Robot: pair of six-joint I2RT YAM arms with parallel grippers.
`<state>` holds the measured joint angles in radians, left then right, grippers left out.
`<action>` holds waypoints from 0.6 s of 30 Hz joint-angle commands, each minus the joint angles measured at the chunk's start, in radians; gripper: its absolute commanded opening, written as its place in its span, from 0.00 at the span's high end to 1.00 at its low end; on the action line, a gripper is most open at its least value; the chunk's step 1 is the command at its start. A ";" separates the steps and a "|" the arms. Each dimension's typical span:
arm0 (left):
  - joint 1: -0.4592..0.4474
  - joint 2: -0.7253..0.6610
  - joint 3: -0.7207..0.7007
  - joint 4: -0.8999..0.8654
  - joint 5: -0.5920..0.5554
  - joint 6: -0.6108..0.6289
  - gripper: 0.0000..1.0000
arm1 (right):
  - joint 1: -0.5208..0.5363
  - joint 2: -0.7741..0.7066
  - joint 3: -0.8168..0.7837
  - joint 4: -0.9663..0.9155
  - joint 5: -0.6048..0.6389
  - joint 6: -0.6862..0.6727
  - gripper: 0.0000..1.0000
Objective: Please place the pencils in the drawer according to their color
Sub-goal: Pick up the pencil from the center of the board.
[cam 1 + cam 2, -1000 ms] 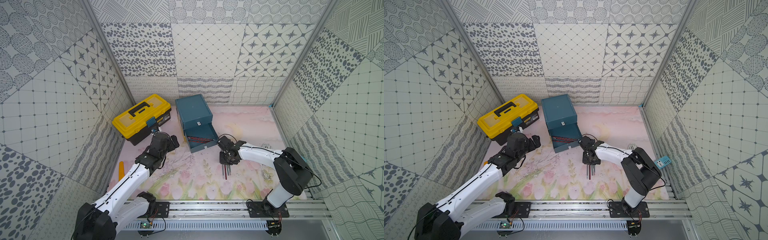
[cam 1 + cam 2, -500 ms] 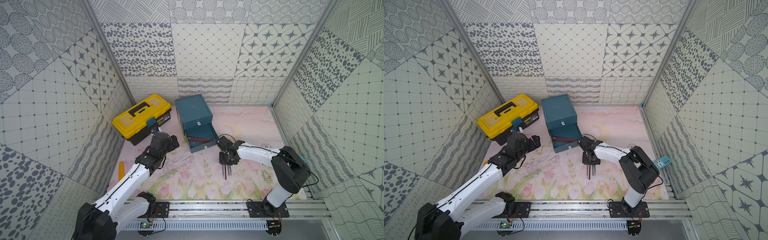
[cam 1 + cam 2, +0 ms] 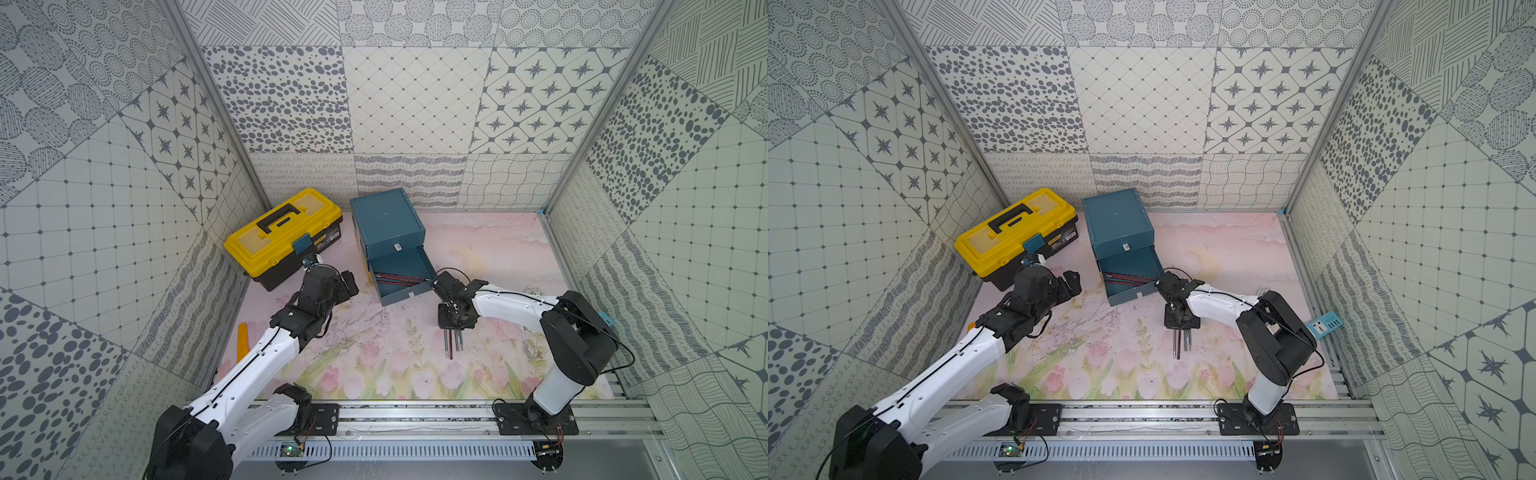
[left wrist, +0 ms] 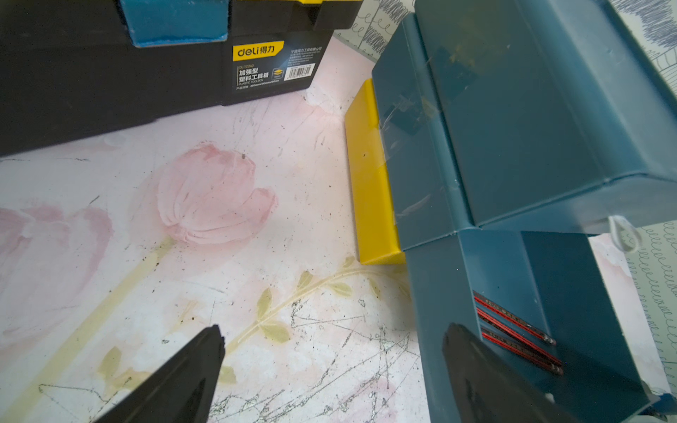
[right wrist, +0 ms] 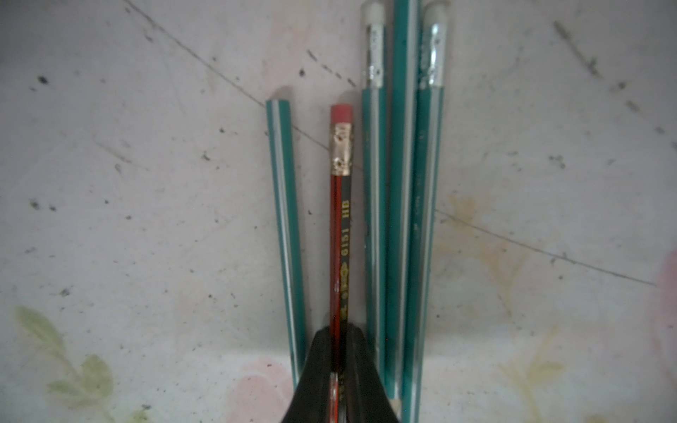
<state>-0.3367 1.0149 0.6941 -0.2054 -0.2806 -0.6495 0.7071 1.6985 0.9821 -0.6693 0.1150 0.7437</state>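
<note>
Closing just now, the right fingers (image 5: 318, 366) are pinching the red-and-black pencil (image 5: 340, 238) beside the teal pencils (image 5: 399, 183), seemingly still on the bench (image 5: 146, 183); the open drawer (image 3: 399, 264) is awaiting it, and the left fingers (image 4: 183, 384) are hanging spread.

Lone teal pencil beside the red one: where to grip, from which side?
I'd take the lone teal pencil mid-shaft, from above, jaws across its width. It lies flat on the mat, free on its outer side; the red pencil in the right gripper leaves a narrow gap on the other.
</note>
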 commanded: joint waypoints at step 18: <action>0.007 -0.008 -0.002 0.004 0.021 0.000 0.01 | -0.010 -0.176 0.011 -0.036 0.037 -0.051 1.00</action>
<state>-0.3328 1.0138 0.6907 -0.2058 -0.2718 -0.6498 0.7044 1.5688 0.9726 -0.6849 0.1230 0.7136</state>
